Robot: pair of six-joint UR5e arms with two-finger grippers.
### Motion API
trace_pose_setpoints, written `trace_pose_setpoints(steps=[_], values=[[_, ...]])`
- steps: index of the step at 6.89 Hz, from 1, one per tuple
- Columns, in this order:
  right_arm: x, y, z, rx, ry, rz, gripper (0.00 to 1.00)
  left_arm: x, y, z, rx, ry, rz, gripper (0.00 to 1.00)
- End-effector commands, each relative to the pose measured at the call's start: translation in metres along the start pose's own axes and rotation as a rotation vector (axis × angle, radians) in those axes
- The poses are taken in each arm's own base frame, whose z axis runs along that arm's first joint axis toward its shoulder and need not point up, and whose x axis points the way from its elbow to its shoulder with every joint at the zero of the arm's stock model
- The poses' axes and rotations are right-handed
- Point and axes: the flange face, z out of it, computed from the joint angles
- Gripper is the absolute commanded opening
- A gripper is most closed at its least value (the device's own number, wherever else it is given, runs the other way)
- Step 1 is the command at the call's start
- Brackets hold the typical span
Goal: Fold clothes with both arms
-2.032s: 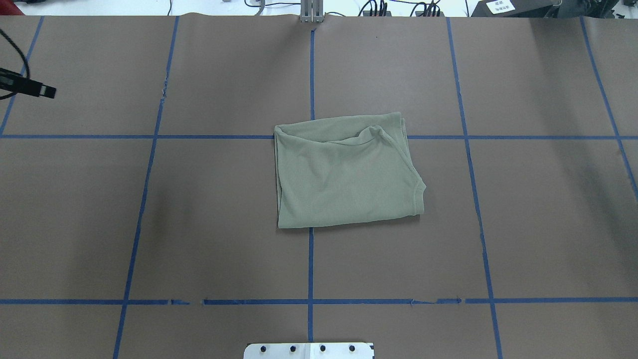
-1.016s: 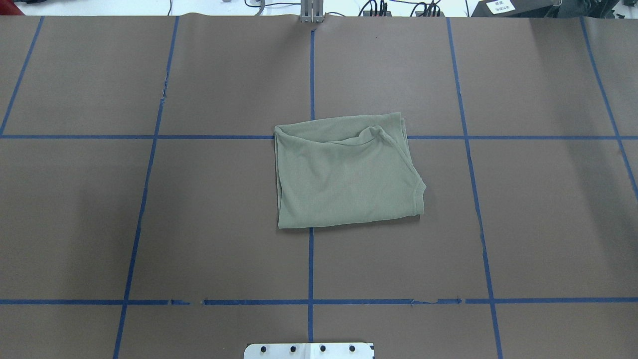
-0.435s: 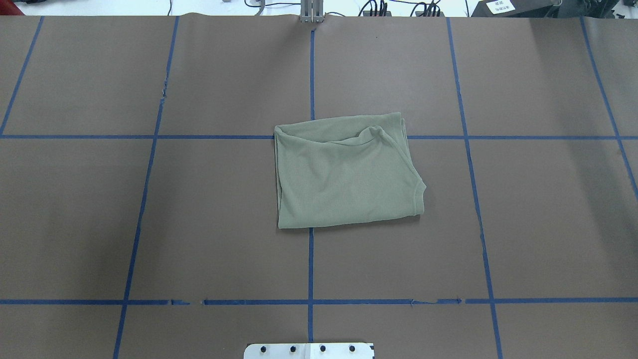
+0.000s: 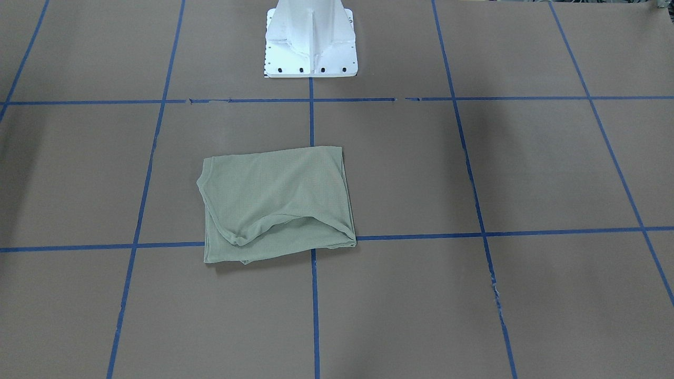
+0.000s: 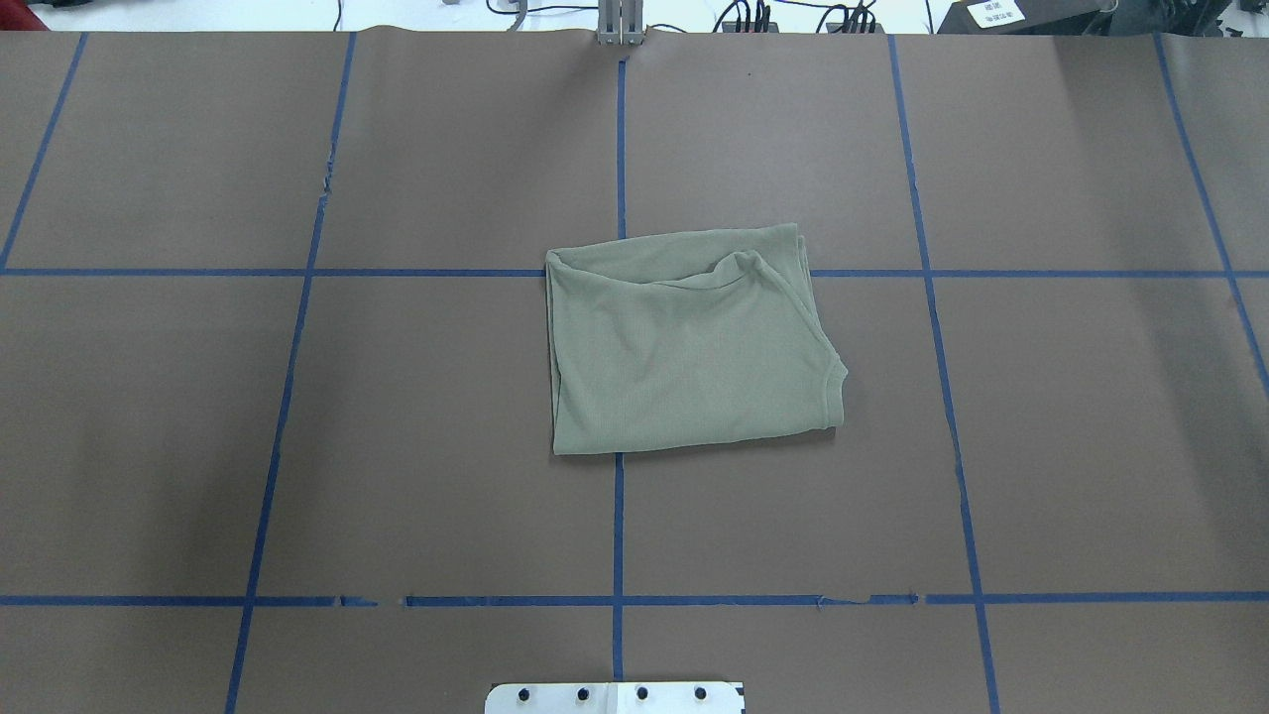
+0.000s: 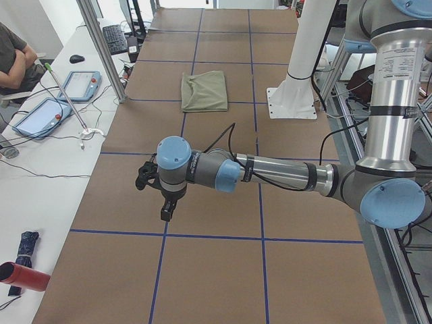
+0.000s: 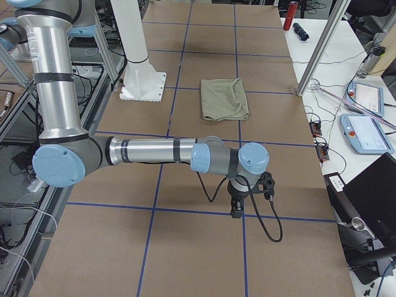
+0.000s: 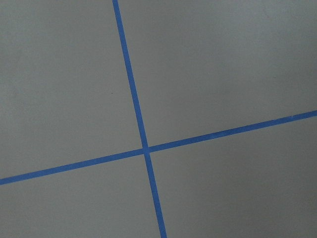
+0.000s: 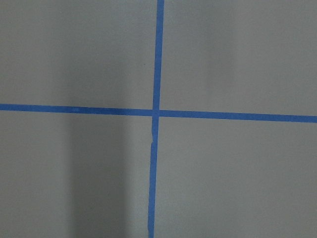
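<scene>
Sage-green shirt (image 5: 684, 347) lies folded flat at mid-table (image 5: 397, 446) over a blue tape (image 5: 619, 516) crossing; left gripper (image 6: 165, 212) and right gripper (image 7: 236, 209) hang over bare table at opposite ends, well apart from it, both holding nothing, with their opening impossible to tell.

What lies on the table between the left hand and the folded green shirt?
Nothing stands there. In the exterior left view, only bare brown table cover crossed by blue tape lines separates the left hand from the green shirt.
</scene>
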Motion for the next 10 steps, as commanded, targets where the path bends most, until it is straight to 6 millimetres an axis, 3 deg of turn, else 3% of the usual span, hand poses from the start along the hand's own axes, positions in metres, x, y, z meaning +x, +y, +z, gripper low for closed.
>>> trace_pose_setpoints(steps=[1, 2, 4, 10], values=[[-0.001, 0.0, 0.0, 0.001, -0.003, -0.003, 1.0, -0.004, 0.005, 0.005, -0.01, 0.001, -0.007, 1.0], [-0.003, -0.001, -0.001, 0.003, -0.004, 0.0, 1.0, -0.014, 0.023, 0.014, -0.035, -0.002, -0.03, 1.0], [-0.002, -0.002, 0.003, -0.005, -0.005, 0.004, 1.0, -0.029, 0.038, 0.03, -0.07, 0.0, -0.073, 1.0], [-0.004, -0.002, 0.005, -0.01, -0.017, 0.008, 1.0, -0.022, 0.028, 0.027, -0.063, 0.007, -0.056, 1.0]])
